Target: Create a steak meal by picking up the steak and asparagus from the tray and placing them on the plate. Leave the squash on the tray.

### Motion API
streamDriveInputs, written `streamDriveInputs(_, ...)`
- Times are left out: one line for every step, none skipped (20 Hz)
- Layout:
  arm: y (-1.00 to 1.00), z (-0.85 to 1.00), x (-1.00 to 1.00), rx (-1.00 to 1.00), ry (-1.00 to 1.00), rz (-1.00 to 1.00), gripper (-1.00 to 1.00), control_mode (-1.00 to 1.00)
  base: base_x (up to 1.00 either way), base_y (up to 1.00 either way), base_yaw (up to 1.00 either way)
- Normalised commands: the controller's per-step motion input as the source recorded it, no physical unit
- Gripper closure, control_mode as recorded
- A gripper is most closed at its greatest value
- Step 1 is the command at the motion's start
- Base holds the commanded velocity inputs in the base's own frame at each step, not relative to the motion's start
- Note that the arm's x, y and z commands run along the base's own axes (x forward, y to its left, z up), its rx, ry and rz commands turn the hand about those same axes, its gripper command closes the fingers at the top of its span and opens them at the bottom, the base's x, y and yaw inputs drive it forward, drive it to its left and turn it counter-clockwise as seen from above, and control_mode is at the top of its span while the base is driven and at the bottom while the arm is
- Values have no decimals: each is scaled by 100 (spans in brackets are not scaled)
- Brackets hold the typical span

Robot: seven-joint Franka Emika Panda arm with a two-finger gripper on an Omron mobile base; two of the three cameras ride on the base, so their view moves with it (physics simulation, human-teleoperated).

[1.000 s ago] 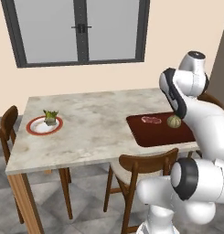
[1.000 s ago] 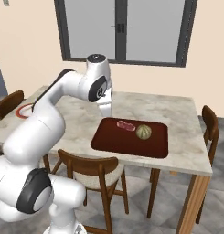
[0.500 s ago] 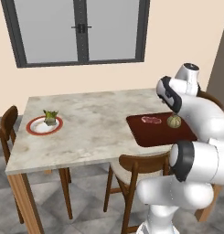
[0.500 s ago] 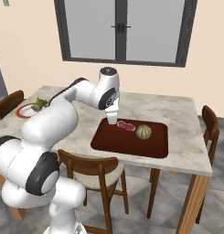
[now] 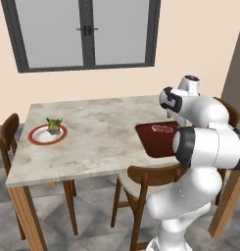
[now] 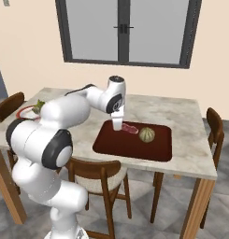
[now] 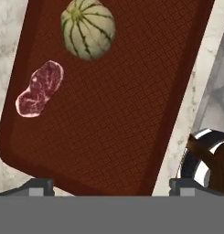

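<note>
Above the tray (image 6: 134, 144), arm bent downward, claw (image 6: 117, 124) spread apart, empty, beside the steak (image 6: 130, 128)

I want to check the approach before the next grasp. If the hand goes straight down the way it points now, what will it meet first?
Most likely the bare floor of the tray. The open hand looks down on it, with the steak and squash off to one side of its line. How high it hangs is hard to judge.

1. A home dining corner is showing: a marble-topped table (image 5: 102, 132) is standing below a dark-framed window (image 5: 84, 32).
2. Wooden chairs (image 6: 99, 179) are sitting around the table.
3. Food is lying on the table.
</note>
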Motion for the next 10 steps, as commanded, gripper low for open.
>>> streamDriveInputs(0,-54,49,0,14,0,-100,-100,0,0,0)
streamDriveInputs(0,-53,50,0,14,0,-100,-100,0,0,0)
streamDriveInputs(0,-51,51,0,13,0,-100,-100,0,0,0)
streamDriveInputs(0,-46,47,0,11,0,-100,-100,0,0,0)
streamDriveInputs(0,-41,44,0,10,0,-100,-100,0,0,0)
streamDriveInputs(0,-32,43,0,10,0,-100,-100,0,0,0)
streamDriveInputs(0,-30,43,0,11,0,-100,-100,0,0,0)
streamDriveInputs(0,-31,43,0,11,0,-100,-100,0,0,0)
streamDriveInputs(0,-31,44,0,10,0,-100,-100,0,0,0)
streamDriveInputs(-2,-32,43,0,9,0,-100,-100,0,0,0)
